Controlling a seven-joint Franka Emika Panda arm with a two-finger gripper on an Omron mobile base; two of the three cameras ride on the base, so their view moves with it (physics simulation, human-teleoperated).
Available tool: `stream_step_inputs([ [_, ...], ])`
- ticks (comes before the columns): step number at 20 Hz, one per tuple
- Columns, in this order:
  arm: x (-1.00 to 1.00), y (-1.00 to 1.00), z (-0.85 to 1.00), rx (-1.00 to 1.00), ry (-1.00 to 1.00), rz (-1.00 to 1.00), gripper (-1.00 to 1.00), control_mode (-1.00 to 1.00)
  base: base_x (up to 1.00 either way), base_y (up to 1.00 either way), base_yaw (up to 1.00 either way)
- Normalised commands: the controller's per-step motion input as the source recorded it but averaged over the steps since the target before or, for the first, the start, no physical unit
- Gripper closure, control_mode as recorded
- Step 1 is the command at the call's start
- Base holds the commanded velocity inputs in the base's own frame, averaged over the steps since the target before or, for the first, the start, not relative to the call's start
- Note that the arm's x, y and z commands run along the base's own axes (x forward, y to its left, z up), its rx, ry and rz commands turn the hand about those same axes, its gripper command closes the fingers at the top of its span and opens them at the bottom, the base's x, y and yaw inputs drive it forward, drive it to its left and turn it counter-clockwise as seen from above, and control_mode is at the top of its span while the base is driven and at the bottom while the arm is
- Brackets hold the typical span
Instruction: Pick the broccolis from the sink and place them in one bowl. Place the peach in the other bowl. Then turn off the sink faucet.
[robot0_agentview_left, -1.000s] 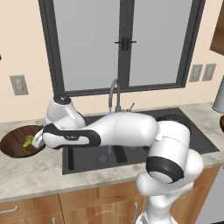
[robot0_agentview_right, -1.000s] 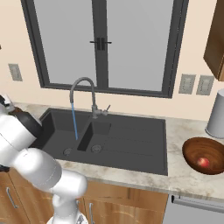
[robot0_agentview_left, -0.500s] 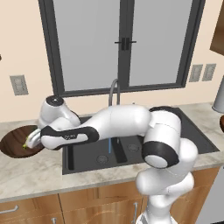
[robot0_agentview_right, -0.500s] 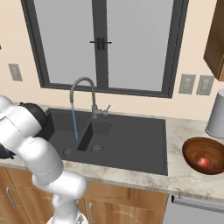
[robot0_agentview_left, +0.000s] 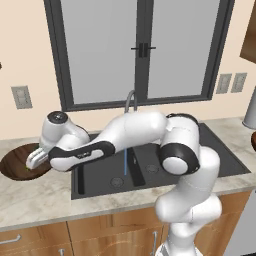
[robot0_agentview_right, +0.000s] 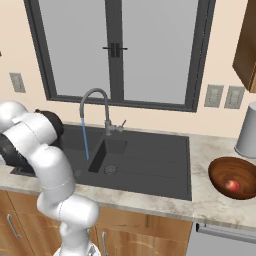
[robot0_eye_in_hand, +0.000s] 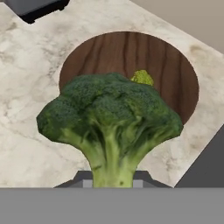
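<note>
Carrying: gripper, narrowly clamped on broccoli stalk, above wooden bowl holding second floret. Handling: centre over bowl, lower before releasing, avoid rim spill.

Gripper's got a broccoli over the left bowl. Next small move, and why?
Probably lower slightly and open. In the hand view the lumpy green broccoli floret is clamped by its stem in the gripper, above the wide dark brown wooden bowl, where another yellow-green floret already lies.
</note>
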Motion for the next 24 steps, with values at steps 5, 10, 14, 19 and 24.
stream_step_inputs([
  [5, 0.17, 0.23, -0.17, -0.04, 0.00, -0.03, 1.00, -1.00, 0.00, 0.00, 0.00],
  [10, 0.27, 0.36, 0.00, 0.00, 0.00, -0.08, 1.00, -1.00, 0.00, 0.00, 0.00],
  [14, 0.31, 0.40, 0.00, 0.00, 0.00, -0.12, 1.00, -1.00, 0.00, 0.00, 0.00],
  [19, 0.28, 0.25, 0.00, 0.00, 0.00, -0.11, -1.00, -1.00, 0.00, 0.00, 0.00],
  [24, 0.27, 0.00, -0.05, 0.00, 0.00, -0.11, -1.00, -1.00, 0.00, 0.00, 0.00],
])
